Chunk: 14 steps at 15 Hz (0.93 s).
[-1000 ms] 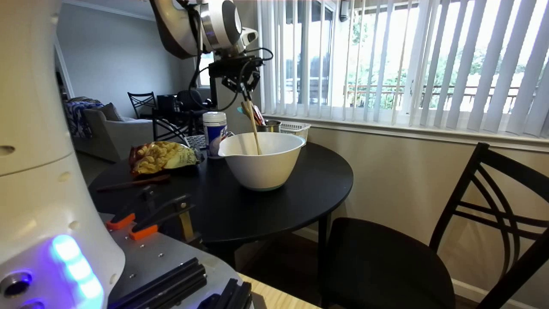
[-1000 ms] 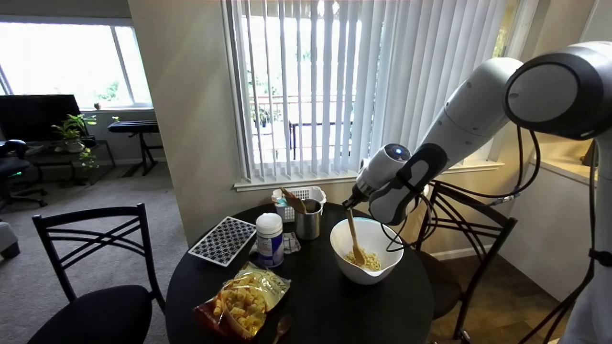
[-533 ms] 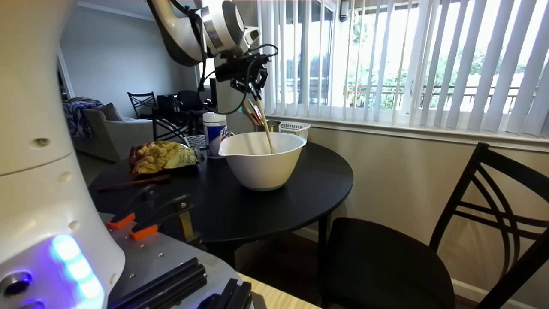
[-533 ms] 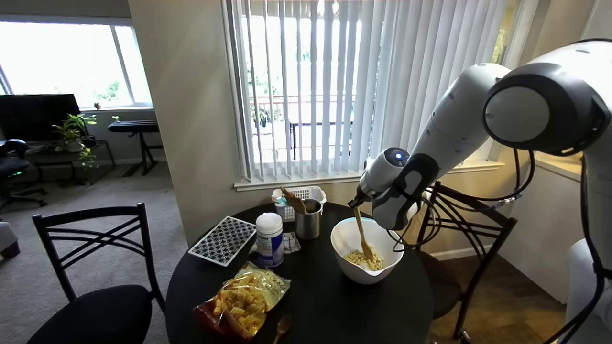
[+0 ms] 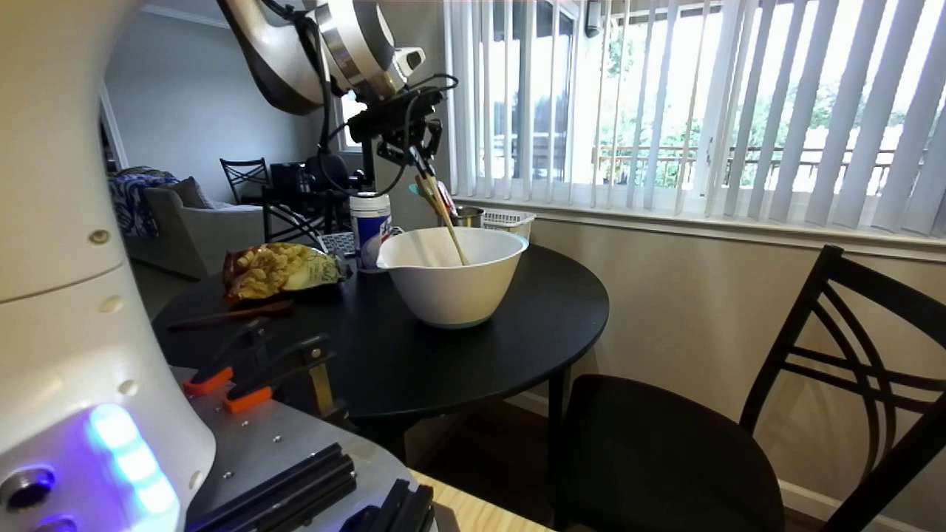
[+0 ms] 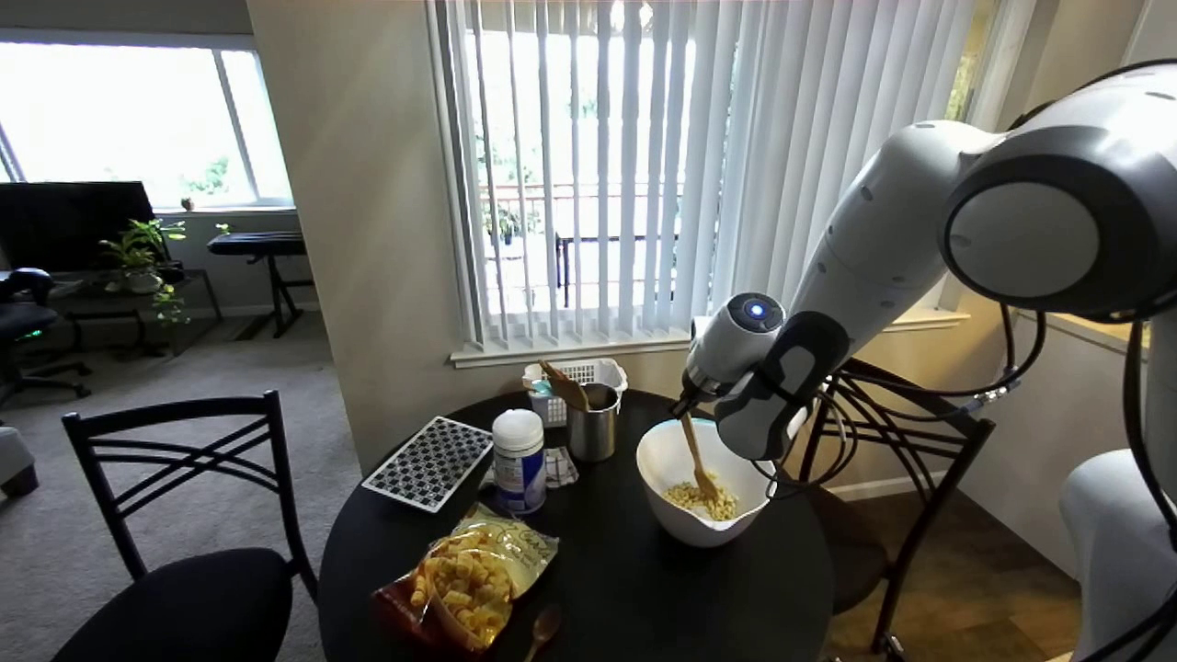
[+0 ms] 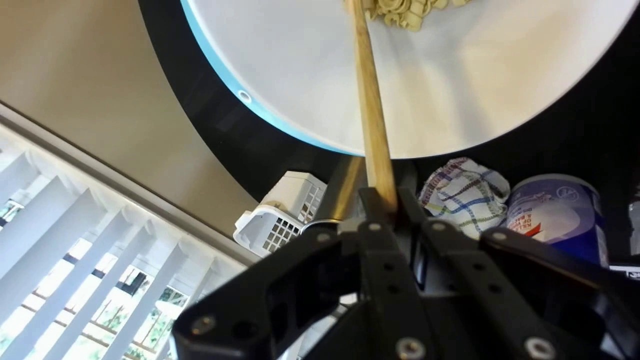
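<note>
the claw [image 7: 390, 205], black with bolted, jointed links, is clamped on the upper end of a wooden spoon [image 7: 371, 100], one fingertip on each side of the handle. the spoon slants down into a bowl [image 5: 452, 295], its head among the pasta [image 6: 682, 496] at the bottom. the wood is pale honey in colour, streaked with grain, the handle long and slim. the pasta is cream-yellow, in short curls. the bowl is smooth and white, deep and round, flaring to a pouring lip, with a light blue band along part of the rim and a teal ring at the foot. it stands on a round black counter [image 6: 625, 588]. near it are a crumpled cloth [image 7: 465, 195] in coloured checks, a shiny metal cylinder [image 6: 592, 437] holding wooden utensils [image 6: 565, 388], and a white plastic basket [image 7: 295, 192] with square holes. a canister [image 7: 555, 215] with a white lid wears a blue label; in the wrist view its red print shows "kills" and "& bac", the rest too small to read. farther off lie a flat panel [image 6: 430, 462] in a black-and-white pattern, a glossy plastic bag [image 6: 469, 570] showing yellow tubular pieces, its lettering too small to read, and, just beside the bag, a brown spoon [image 6: 544, 625].
</note>
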{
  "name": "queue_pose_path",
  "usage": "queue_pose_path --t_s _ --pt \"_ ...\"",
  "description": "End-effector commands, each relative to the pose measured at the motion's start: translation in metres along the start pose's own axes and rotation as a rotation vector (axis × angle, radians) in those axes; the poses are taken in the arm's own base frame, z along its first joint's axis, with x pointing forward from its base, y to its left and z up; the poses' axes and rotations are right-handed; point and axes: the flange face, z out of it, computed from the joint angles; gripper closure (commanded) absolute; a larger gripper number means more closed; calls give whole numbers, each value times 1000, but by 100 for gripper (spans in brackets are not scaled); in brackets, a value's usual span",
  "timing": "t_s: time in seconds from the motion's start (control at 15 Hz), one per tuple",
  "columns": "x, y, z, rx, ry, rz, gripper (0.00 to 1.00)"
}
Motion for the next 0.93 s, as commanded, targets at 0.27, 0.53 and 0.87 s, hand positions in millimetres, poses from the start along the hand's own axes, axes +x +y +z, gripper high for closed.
queue_pose_path --t_s 0.27,0.53,0.87 --pt "-29 3 -10 -74 -157 10 95" --pt "-44 -4 -16 -74 -249 -92 95" --pt "-65 -8 -21 -60 -398 -273 95"
